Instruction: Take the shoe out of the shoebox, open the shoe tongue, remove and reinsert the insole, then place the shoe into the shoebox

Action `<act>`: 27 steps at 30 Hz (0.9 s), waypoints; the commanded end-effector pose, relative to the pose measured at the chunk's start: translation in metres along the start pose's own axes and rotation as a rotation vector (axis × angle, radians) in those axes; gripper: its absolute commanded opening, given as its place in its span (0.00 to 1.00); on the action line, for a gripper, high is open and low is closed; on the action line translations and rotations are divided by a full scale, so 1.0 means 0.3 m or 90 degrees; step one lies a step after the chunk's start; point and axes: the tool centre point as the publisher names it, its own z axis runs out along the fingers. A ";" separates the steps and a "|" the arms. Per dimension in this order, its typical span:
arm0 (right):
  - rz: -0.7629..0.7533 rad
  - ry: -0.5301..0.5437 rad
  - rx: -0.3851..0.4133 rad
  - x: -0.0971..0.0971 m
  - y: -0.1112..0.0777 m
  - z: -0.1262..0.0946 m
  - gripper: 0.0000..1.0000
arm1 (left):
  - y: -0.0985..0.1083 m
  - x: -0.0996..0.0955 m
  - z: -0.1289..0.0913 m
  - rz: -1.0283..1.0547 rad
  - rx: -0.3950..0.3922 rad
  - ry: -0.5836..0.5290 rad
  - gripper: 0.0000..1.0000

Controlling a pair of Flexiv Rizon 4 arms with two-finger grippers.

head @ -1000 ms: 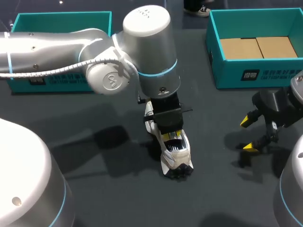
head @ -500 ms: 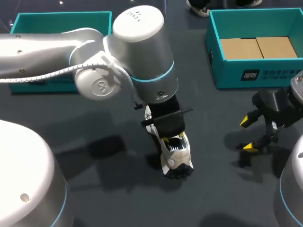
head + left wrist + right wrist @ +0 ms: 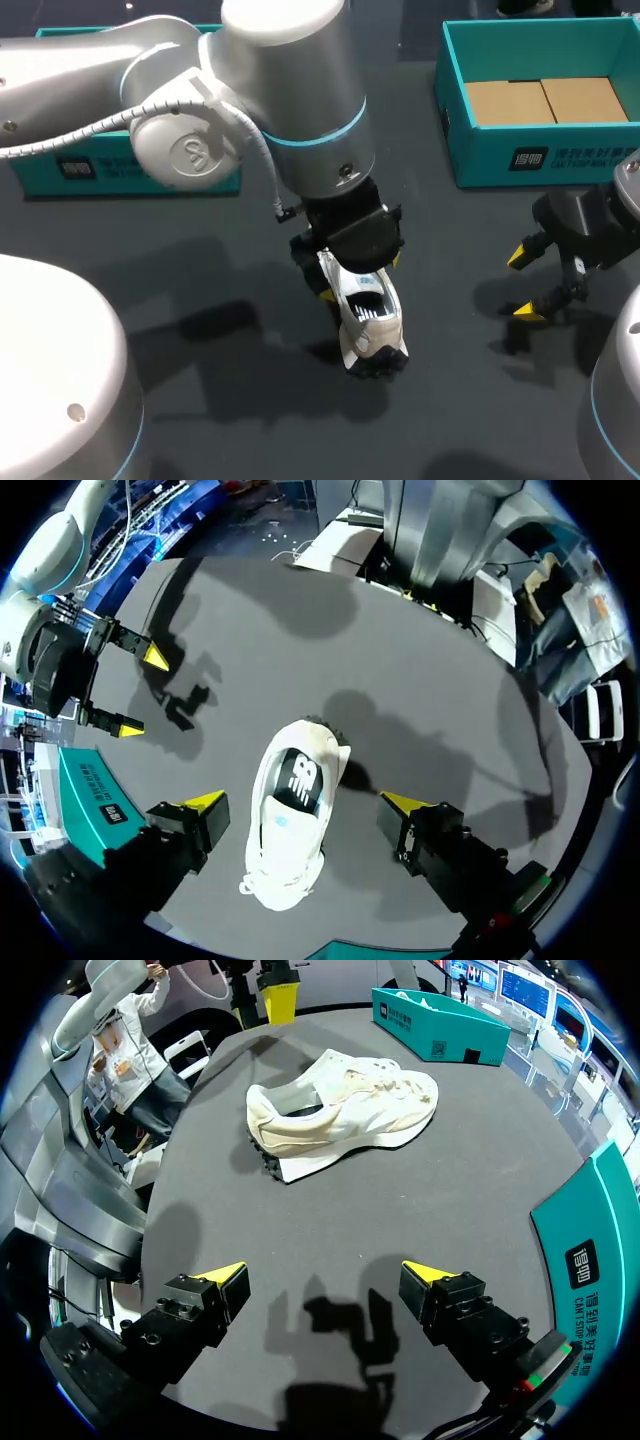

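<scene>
The white sneaker (image 3: 295, 825) lies on the table (image 3: 450, 710) under my left gripper (image 3: 305, 802), whose wide fingers sit one by each long side, not touching. My right gripper (image 3: 522, 285), wide and empty, is farther off.

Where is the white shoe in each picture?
Head view: shoe in the middle, under the left end effector.
Left wrist view: shoe between that end effector's open fingers.
Right wrist view: shoe ahead of the right end effector.
Shared landmark: the right end effector's yellow tips, in every view.
</scene>
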 end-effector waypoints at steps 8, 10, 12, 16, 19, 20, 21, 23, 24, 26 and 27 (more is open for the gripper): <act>0.000 -0.001 0.001 0.004 -0.001 -0.001 1.00 | -0.025 -0.010 0.004 -0.493 -0.033 0.063 1.00; 0.000 -0.001 0.001 0.004 -0.001 -0.001 1.00 | -0.030 0.003 -0.015 -0.513 -0.064 0.045 1.00; 0.000 -0.001 0.001 0.004 -0.001 -0.001 1.00 | -0.030 0.003 -0.015 -0.513 -0.064 0.045 1.00; 0.000 -0.001 0.001 0.004 -0.001 -0.001 1.00 | -0.030 0.003 -0.015 -0.513 -0.064 0.045 1.00; 0.000 -0.001 0.001 0.004 -0.001 -0.001 1.00 | -0.030 0.003 -0.015 -0.513 -0.064 0.045 1.00; 0.000 -0.001 0.001 0.004 -0.001 -0.001 1.00 | -0.030 0.003 -0.015 -0.513 -0.064 0.045 1.00; 0.000 -0.001 0.001 0.004 -0.001 -0.001 1.00 | -0.030 0.003 -0.015 -0.513 -0.064 0.045 1.00; 0.000 -0.001 0.001 0.004 -0.001 -0.001 1.00 | -0.030 0.003 -0.015 -0.513 -0.064 0.045 1.00; 0.000 -0.001 0.001 0.004 -0.001 -0.001 1.00 | -0.030 0.003 -0.015 -0.513 -0.064 0.045 1.00; 0.000 -0.001 0.001 0.004 -0.001 -0.001 1.00 | -0.030 0.003 -0.015 -0.513 -0.064 0.045 1.00; 0.000 -0.001 0.001 0.004 -0.001 -0.001 1.00 | -0.030 0.003 -0.015 -0.513 -0.064 0.045 1.00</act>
